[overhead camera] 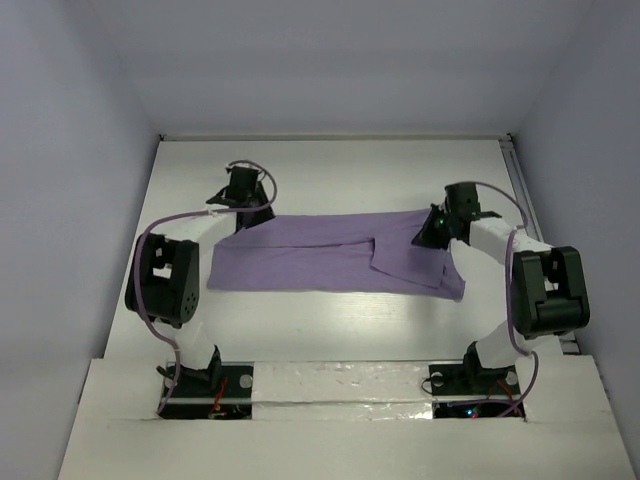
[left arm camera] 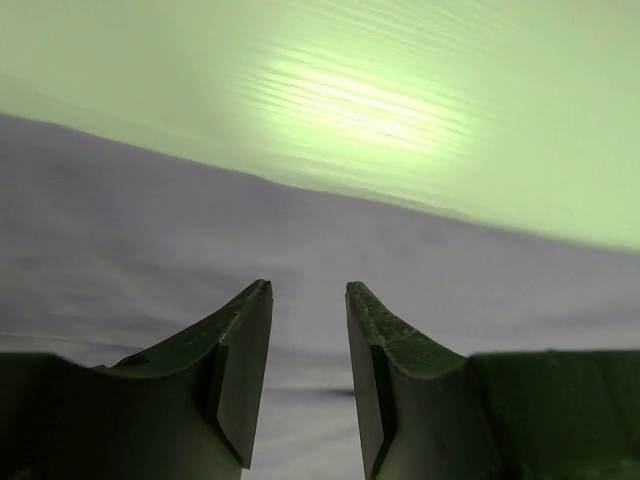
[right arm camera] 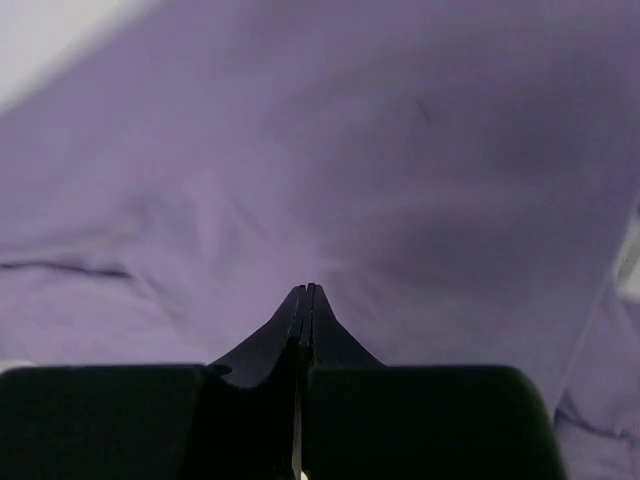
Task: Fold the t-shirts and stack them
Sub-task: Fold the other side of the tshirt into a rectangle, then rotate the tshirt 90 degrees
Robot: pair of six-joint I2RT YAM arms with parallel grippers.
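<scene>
Left gripper (left arm camera: 308,290) hangs over the lavender t-shirt's (overhead camera: 310,265) far left corner, jaws partly apart and holding nothing. Right gripper (right arm camera: 307,290), jaws pressed shut, sits at its far right end. The shirt lies flat mid-table (overhead camera: 330,330), long axis running left to right.

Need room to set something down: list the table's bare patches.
Bare table: far strip between t-shirt and back wall; near strip between it and the arm bases. Crowded at its far corners, by the left gripper and right gripper.
</scene>
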